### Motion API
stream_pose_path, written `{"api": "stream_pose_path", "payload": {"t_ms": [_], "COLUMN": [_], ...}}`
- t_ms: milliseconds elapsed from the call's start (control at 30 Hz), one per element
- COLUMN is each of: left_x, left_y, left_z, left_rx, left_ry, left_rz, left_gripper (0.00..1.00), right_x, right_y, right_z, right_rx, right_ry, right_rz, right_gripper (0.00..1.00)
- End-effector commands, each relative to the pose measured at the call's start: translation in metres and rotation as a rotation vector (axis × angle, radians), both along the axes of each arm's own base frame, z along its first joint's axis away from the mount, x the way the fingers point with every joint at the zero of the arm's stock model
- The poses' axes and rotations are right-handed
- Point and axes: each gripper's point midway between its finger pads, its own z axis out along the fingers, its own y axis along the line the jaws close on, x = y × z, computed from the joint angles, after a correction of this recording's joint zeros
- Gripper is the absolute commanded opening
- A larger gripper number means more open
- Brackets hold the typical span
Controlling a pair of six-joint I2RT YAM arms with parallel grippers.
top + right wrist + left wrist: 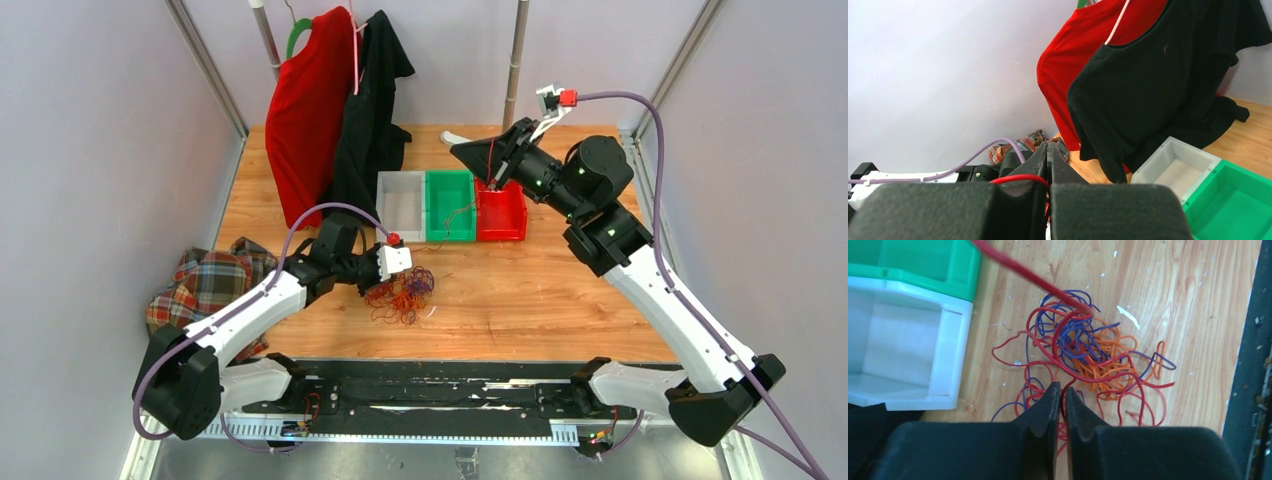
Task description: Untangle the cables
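From the top camera I see the cables [405, 290] lying in one red, orange and purple knot on the bench [560, 300], a little toward 7 o'clock from its middle. My left tool [1062, 387] is down at the knot's far left edge. On its wrist camera the two fingers are drawn almost together, with only a thin slit between them and red wire showing in that slit, so I read it as pinched on the tangle. The bulk of the loops sits at 12 to 1 o'clock from the tips.

One red strand [1028, 275] leaves the knot taut and straight toward 11 o'clock in that view. My right tool [1048, 146] is up in the air over the red bin [502, 212], at 1 o'clock from the knot. Its fingers are pressed tight together, and a red wire curves into them from the 9 o'clock side.

The white bin [400, 205], the green bin [450, 205] and the red one stand in a row touching each other, at 12 o'clock from the knot. A red shirt [310, 120] and a black shirt [375, 110] hang at 11 o'clock. A plaid cloth [205, 285] lies at 9 o'clock, on the left end of the bench.
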Motion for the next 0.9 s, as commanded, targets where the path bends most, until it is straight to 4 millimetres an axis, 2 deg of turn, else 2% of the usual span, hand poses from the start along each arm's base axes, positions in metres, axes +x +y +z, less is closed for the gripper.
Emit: {"api": "stream_pose_path", "payload": {"t_ms": [0, 33, 100, 133, 167, 233, 267, 333, 433, 533, 600, 667, 733, 867], "left_x": [0.007, 0.008, 0.018, 0.026, 0.038, 0.059, 0.066, 0.071, 0.065, 0.055, 0.05, 0.042, 0.03, 0.006], "left_y": [0.003, 0.006, 0.013, 0.019, 0.026, 0.047, 0.055, 0.066, 0.071, 0.07, 0.068, 0.061, 0.052, 0.034], "left_z": [0.011, 0.015, 0.031, 0.043, 0.063, 0.099, 0.119, 0.159, 0.21, 0.249, 0.276, 0.299, 0.315, 0.335], "left_rx": [0.02, 0.035, 0.07, 0.092, 0.118, 0.184, 0.208, 0.227, 0.184, 0.128, 0.082, 0.012, -0.065, -0.186], "left_ry": [-0.024, -0.028, -0.086, -0.135, -0.22, -0.383, -0.464, -0.596, -0.699, -0.771, -0.829, -0.857, -0.859, -0.838], "left_rz": [0.039, 0.05, 0.076, 0.107, 0.133, 0.217, 0.241, 0.268, 0.28, 0.265, 0.253, 0.226, 0.187, 0.076], "left_gripper": [0.04, 0.01, 0.01, 0.0, 0.0, 0.01, 0.01, 0.0, 0.01, 0.01, 0.01, 0.0, 0.01, 0.01], "right_x": [-0.003, -0.003, -0.005, -0.006, -0.005, -0.005, -0.005, -0.004, -0.003, -0.001, 0.003, 0.008, 0.011, 0.002], "right_y": [-0.011, -0.011, -0.013, -0.014, -0.016, -0.021, -0.024, -0.027, -0.032, -0.033, -0.035, -0.034, -0.022, 0.027], "right_z": [0.002, -0.002, -0.014, -0.021, -0.03, -0.049, -0.058, -0.074, -0.093, -0.112, -0.123, -0.122, -0.119, -0.111], "right_rx": [0.032, 0.028, 0.006, -0.011, -0.033, -0.074, -0.094, -0.132, -0.183, -0.275, -0.321, -0.315, -0.274, -0.192], "right_ry": [-0.01, -0.004, 0.004, 0.01, 0.016, 0.034, 0.044, 0.062, 0.08, 0.11, 0.119, 0.1, 0.082, 0.006], "right_rz": [-0.019, -0.019, -0.016, -0.017, -0.026, -0.047, -0.057, -0.07, -0.09, -0.084, -0.097, -0.11, -0.067, 0.084], "right_gripper": [0.0, 0.0, 0.01, 0.1, 0.22, 0.37, 0.43, 0.48, 0.52, 0.68, 0.7, 0.7, 0.71, 0.71]}}
